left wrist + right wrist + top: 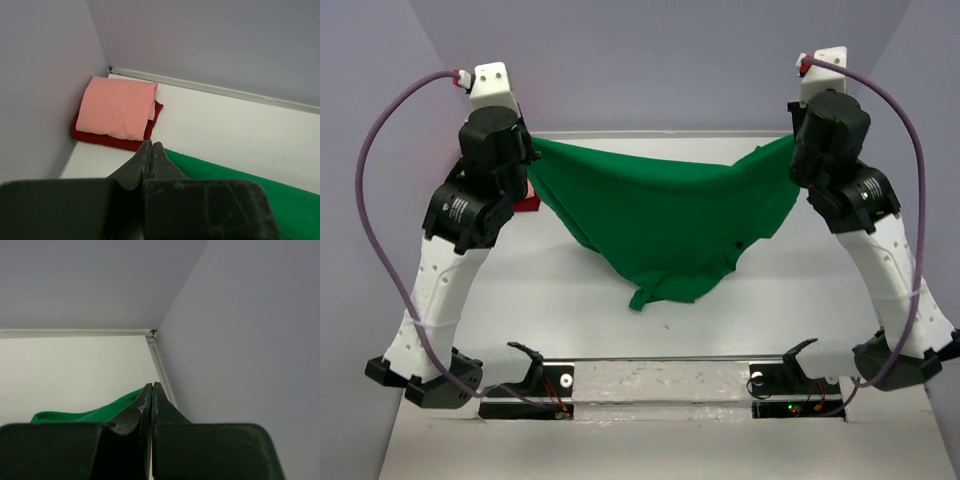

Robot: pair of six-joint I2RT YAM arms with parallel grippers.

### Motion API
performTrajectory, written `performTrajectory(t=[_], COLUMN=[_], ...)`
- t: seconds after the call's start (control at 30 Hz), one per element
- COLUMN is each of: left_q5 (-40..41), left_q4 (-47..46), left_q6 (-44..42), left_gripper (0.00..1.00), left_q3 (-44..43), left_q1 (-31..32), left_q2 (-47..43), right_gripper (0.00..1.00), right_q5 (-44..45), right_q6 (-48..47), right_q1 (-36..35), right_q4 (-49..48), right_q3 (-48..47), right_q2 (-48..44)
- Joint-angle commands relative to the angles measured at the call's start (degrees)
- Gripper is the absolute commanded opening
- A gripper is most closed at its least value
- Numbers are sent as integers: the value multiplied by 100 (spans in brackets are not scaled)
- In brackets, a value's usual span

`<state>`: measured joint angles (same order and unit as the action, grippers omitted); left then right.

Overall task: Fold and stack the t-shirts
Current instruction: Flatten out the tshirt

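The bright green t-shirt (665,220) hangs spread in the air between both arms, its lower part sagging down toward the white table (570,300). My left gripper (527,152) is shut on its left corner, and my right gripper (796,142) is shut on its right corner. In the left wrist view the shut fingertips (151,147) sit beside the green cloth (240,195). Beyond them the salmon-pink t-shirt (117,107) lies folded on the folded dark red t-shirt (105,141) in the back left corner. The right wrist view shows the right gripper (152,387) with green cloth (90,415) to its left.
Lilac walls close in the table on the left (40,90), back (650,60) and right (250,340). A strip of the dark red tee (527,204) peeks out beside the left arm. Two small black brackets (530,355) (798,352) stand on the near rail.
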<state>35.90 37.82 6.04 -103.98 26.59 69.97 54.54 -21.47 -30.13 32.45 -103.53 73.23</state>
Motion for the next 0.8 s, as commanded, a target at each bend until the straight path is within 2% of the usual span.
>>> performTrajectory(t=[0.0, 0.13, 0.17, 0.3, 0.4, 0.57, 0.77], left_q5=[-380, -978, -1206, -1551, -1559, -1858, -2209], left_q4=[-486, -855, -916, -927, -1136, -1461, -1182], left_q6=[186, 318, 319, 345, 284, 266, 257], left_gripper=[0, 0, 0, 0, 0, 0, 0], left_q3=[-8, 141, 124, -453, -755, -1228, -2195], left_q1=[-293, -716, -804, -1164, -1200, -1533, -1920], left_q2=[533, 1035, 1297, 2229, 2871, 3854, 4910], right_gripper=[0, 0, 0, 0, 0, 0, 0], right_q5=[-1454, -2279, -2369, -2931, -3423, -4240, -4760], right_q6=[1452, 1847, 1910, 2068, 2103, 2130, 2191], right_q1=[806, 1272, 1360, 1921, 2299, 2696, 3109], right_q4=[1131, 1492, 1554, 1826, 1879, 2029, 2037], right_q3=[-686, -1458, -1921, -3117, -3742, -4509, -4993], right_q2=[970, 2070, 2307, 3459, 4215, 5365, 6088])
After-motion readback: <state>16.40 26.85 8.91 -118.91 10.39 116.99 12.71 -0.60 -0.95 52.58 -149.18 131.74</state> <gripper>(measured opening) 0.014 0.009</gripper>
